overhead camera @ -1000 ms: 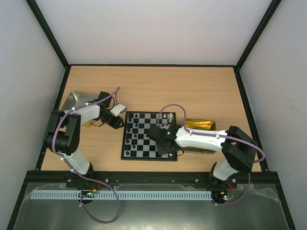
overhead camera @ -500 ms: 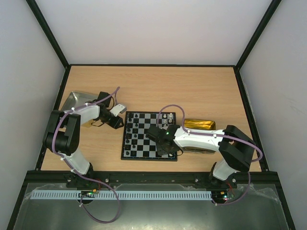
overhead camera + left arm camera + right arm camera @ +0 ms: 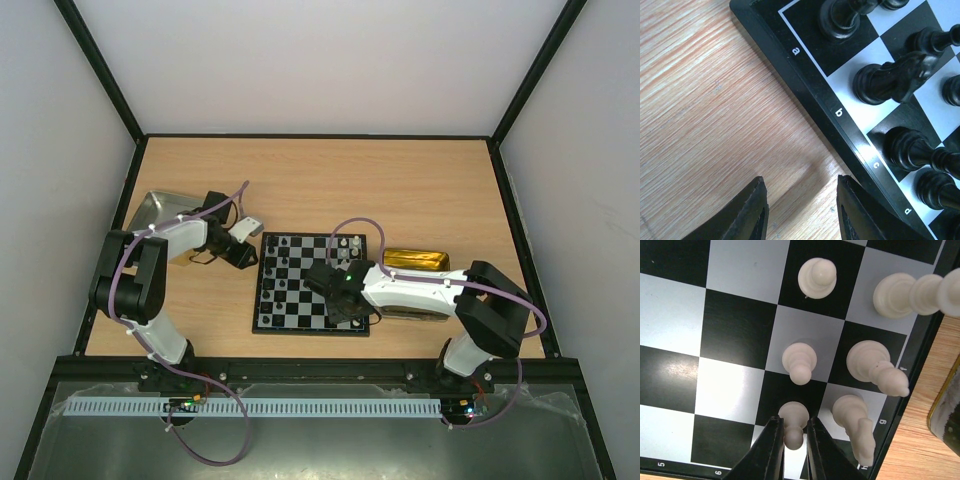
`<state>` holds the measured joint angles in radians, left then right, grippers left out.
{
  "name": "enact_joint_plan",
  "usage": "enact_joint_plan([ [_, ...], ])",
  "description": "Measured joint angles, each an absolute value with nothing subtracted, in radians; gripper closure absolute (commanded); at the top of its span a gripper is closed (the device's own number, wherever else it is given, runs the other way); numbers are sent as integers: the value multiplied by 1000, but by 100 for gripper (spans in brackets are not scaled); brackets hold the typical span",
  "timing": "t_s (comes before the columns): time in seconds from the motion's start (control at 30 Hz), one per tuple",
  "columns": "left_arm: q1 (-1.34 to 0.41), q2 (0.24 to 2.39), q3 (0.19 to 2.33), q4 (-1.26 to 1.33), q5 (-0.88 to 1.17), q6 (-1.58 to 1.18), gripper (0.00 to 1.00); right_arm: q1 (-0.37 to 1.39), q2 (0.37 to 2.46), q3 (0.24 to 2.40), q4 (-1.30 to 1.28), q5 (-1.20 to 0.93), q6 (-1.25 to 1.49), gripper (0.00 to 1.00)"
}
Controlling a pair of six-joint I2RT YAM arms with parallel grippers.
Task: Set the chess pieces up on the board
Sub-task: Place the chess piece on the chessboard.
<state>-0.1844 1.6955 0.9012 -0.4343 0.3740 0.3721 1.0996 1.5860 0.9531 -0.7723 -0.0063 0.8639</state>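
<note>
Two grippers hang at the board (image 3: pixel 300 300) mid-table. The left gripper (image 3: pixel 800 200) gapes empty over bare table (image 3: pixel 705 100) beside the rim lettered a, b, c, d. The right gripper (image 3: pixel 792 432) pinches a white pawn (image 3: pixel 793 416) near edge marks 5, 6.

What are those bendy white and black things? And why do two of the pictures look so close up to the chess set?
Those are two robot arms, bolted at the near edge of a wooden table. The wide picture comes from a camera up above them. The other two come from a little camera on each arm's wrist, so you see its two fingers close up. On the table lie a small chessboard, a silver tray on the left and a gold tray on the right. The left gripper hangs open over bare wood beside the black pieces, holding nothing. The right gripper pinches a white pawn among the other white pieces.
</note>
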Motion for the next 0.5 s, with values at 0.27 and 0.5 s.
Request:
enact_joint_plan([
  [0.27,-182,1691,896,-430,373,372,60,1097,1603,966,-772,-4,860,88],
  [0.5,-174,1690,896,-430,373,372,60,1097,1608,975,-772,-4,858,88],
])
